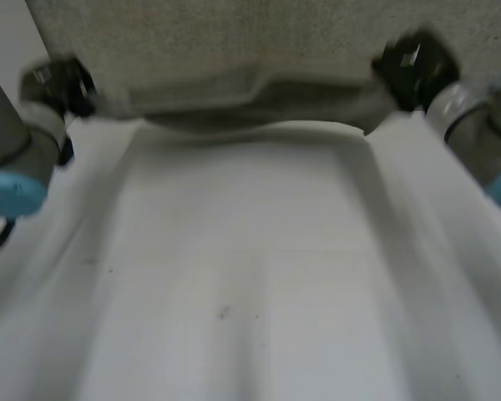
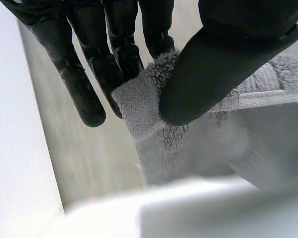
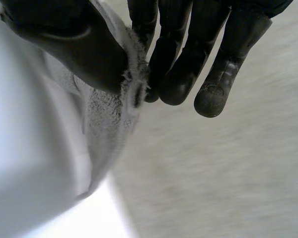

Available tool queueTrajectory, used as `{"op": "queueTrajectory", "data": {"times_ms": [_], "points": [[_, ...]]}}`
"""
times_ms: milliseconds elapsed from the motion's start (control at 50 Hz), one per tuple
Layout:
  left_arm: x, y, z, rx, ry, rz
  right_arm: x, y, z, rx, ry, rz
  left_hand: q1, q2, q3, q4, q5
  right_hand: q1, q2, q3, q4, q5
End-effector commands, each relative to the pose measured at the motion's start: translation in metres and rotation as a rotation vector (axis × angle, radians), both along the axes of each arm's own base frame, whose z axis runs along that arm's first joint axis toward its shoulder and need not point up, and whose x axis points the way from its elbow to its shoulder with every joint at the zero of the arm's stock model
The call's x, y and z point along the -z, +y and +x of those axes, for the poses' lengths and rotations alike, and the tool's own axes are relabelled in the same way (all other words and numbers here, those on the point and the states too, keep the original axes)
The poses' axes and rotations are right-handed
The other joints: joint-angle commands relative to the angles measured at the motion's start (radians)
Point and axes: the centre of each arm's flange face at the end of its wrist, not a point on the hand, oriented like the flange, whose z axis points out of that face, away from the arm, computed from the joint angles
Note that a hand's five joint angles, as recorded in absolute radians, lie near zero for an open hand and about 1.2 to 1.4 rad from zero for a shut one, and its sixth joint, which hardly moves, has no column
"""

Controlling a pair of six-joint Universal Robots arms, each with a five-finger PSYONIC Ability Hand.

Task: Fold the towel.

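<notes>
A grey towel [image 1: 259, 42] hangs above the far side of the white table, its near edge lifted and sagging between my two hands. My left hand [image 1: 60, 85] holds the towel's near left corner: in the left wrist view the thumb [image 2: 213, 74] pinches the hemmed corner [image 2: 139, 106] against the fingers [image 2: 114, 54]. My right hand [image 1: 413, 67] holds the near right corner: in the right wrist view the thumb [image 3: 74, 42] presses the towel's edge [image 3: 124, 99] against the fingers [image 3: 184, 64]. The rest of the towel [image 3: 213, 173] hangs below that hand.
The white table [image 1: 250, 276] stretches from the towel's near edge to the front, with a few small dark specks [image 1: 224, 312] on it. My grey arms with light-blue caps [image 1: 8, 192] flank it at both sides.
</notes>
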Motion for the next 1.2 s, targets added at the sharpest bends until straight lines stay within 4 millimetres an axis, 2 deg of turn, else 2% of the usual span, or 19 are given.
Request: {"op": "queueTrajectory", "data": {"times_ms": [20, 40, 100, 160, 320, 460, 540, 680, 720, 840, 880, 900, 940, 960, 1000, 1020, 1040, 1060, 1200], "points": [[0.102, 0.045, 0.001, 0.086, -0.077, 0.301, 0.102, 0.029, -0.010, -0.051, 0.135, 0.288, 0.207, 0.179, 0.180, 0.178, 0.201, 0.067, 0.061, 0.058, 0.057, 0.028], [0.113, 0.053, 0.003, 0.093, -0.108, 0.336, 0.115, 0.032, -0.017, -0.042, 0.159, 0.321, 0.207, 0.179, 0.180, 0.178, 0.201, 0.067, 0.061, 0.058, 0.057, 0.028], [0.128, 0.068, 0.006, 0.104, -0.180, 0.385, 0.127, 0.035, -0.028, -0.024, 0.195, 0.348, 0.207, 0.179, 0.180, 0.178, 0.201, 0.067, 0.061, 0.058, 0.057, 0.028], [0.130, 0.074, 0.010, 0.102, -0.211, 0.404, 0.127, 0.037, -0.033, -0.017, 0.198, 0.356, 0.207, 0.179, 0.180, 0.178, 0.201, 0.067, 0.061, 0.058, 0.057, 0.028], [0.093, 0.104, 0.046, 0.029, -0.229, 0.389, 0.080, 0.058, -0.064, 0.071, 0.177, 0.301, 0.207, 0.179, 0.180, 0.178, 0.201, 0.067, 0.061, 0.058, 0.057, 0.028], [0.066, 0.146, 0.049, 0.056, -0.220, 0.407, 0.052, 0.095, -0.082, 0.087, 0.237, 0.366, 0.207, 0.179, 0.180, 0.178, 0.201, 0.067, 0.061, 0.058, 0.057, 0.028], [0.051, 0.172, 0.051, 0.113, -0.197, 0.400, 0.029, 0.112, -0.105, 0.125, 0.314, 0.388, 0.207, 0.179, 0.180, 0.178, 0.201, 0.067, 0.061, 0.058, 0.057, 0.028], [0.044, 0.173, 0.051, 0.163, -0.180, 0.362, 0.020, 0.110, -0.105, 0.080, 0.359, 0.333, 0.207, 0.179, 0.180, 0.178, 0.201, 0.067, 0.061, 0.058, 0.057, 0.028], [0.053, 0.157, 0.049, 0.174, -0.180, 0.378, 0.040, 0.090, -0.104, 0.073, 0.357, 0.376, 0.207, 0.179, 0.180, 0.178, 0.201, 0.067, 0.061, 0.058, 0.057, 0.028], [0.071, 0.126, 0.032, 0.221, -0.192, 0.401, 0.053, 0.060, -0.095, 0.082, 0.367, 0.353, 0.207, 0.179, 0.180, 0.178, 0.201, 0.067, 0.061, 0.058, 0.057, 0.028], [0.082, 0.099, 0.021, 0.229, -0.205, 0.403, 0.066, 0.042, -0.080, 0.086, 0.386, 0.346, 0.207, 0.179, 0.180, 0.178, 0.201, 0.067, 0.061, 0.058, 0.057, 0.028], [0.082, 0.099, 0.021, 0.229, -0.206, 0.403, 0.067, 0.042, -0.080, 0.087, 0.386, 0.346, 0.207, 0.179, 0.180, 0.178, 0.201, 0.067, 0.061, 0.058, 0.057, 0.028], [0.086, 0.068, 0.016, 0.206, -0.210, 0.373, 0.077, 0.017, -0.072, 0.117, 0.390, 0.316, 0.207, 0.179, 0.180, 0.178, 0.201, 0.067, 0.061, 0.058, 0.057, 0.028], [0.086, 0.068, 0.016, 0.206, -0.210, 0.373, 0.080, 0.006, -0.070, 0.133, 0.375, 0.302, 0.207, 0.179, 0.180, 0.178, 0.201, 0.067, 0.061, 0.058, 0.057, 0.028], [0.089, 0.050, 0.012, 0.188, -0.213, 0.352, 0.084, -0.006, -0.066, 0.144, 0.350, 0.287, 0.207, 0.179, 0.180, 0.178, 0.201, 0.067, 0.061, 0.058, 0.057, 0.028], [0.091, 0.031, 0.005, 0.177, -0.219, 0.319, 0.084, -0.006, -0.066, 0.144, 0.350, 0.286, 0.207, 0.179, 0.180, 0.178, 0.201, 0.067, 0.061, 0.058, 0.057, 0.028], [0.091, 0.031, 0.005, 0.177, -0.219, 0.319, 0.085, -0.020, -0.057, 0.146, 0.308, 0.254, 0.207, 0.179, 0.180, 0.178, 0.201, 0.067, 0.061, 0.058, 0.057, 0.028], [0.092, 0.017, -0.004, 0.171, -0.224, 0.285, 0.088, -0.030, -0.051, 0.144, 0.273, 0.229, 0.207, 0.179, 0.180, 0.178, 0.201, 0.067, 0.061, 0.058, 0.057, 0.028], [0.106, -0.026, -0.014, 0.116, -0.232, 0.228, 0.109, -0.061, -0.031, 0.162, 0.234, 0.139, 0.207, 0.179, 0.180, 0.178, 0.201, 0.067, 0.061, 0.058, 0.057, 0.028]]}}
